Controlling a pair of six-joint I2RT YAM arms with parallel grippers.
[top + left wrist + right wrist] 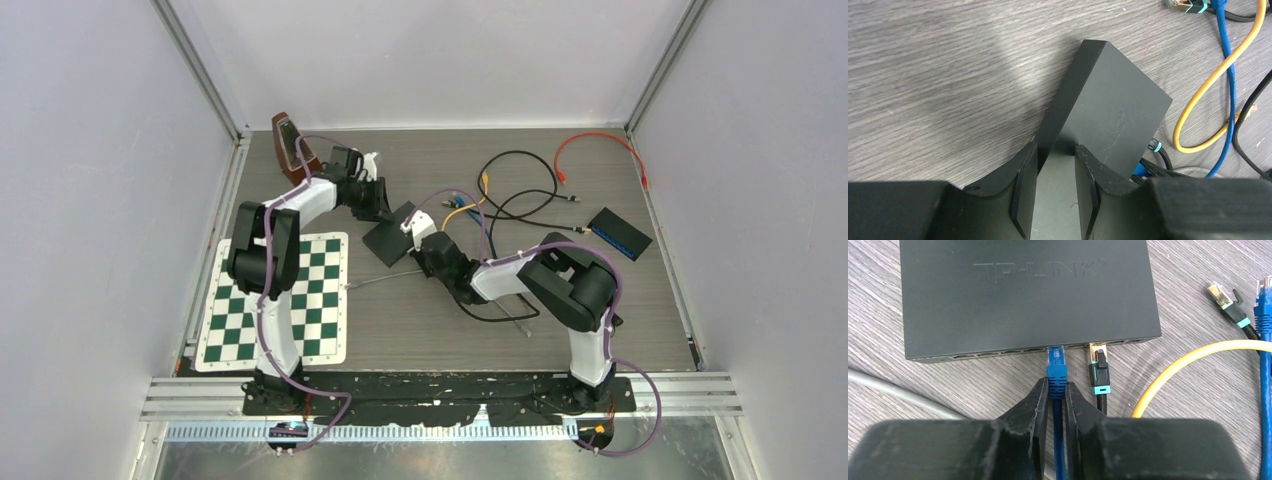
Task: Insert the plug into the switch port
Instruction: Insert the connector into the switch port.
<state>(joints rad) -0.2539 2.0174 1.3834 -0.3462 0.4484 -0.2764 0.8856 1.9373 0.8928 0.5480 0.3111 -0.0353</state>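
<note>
The black switch [1023, 295] lies flat on the wooden table, its row of ports facing my right wrist camera. My right gripper [1056, 390] is shut on the ribbed boot of the blue plug [1056, 365]. The plug's clear tip sits in the mouth of a middle port; how deep it reaches I cannot tell. A black plug with a teal boot [1098, 371] sits in the port just to its right. My left gripper [1057, 150] is partly open over the switch [1108, 110] at its near edge. In the top view the switch [385, 243] lies between both grippers.
A yellow cable [1188, 357], a loose black plug [1228, 302] and a loose blue plug [1264, 295] lie right of the switch. A grey cable [893, 390] runs at the left. Farther off are a second switch [620, 233], an orange cable [600, 142] and a checkered mat [275, 300].
</note>
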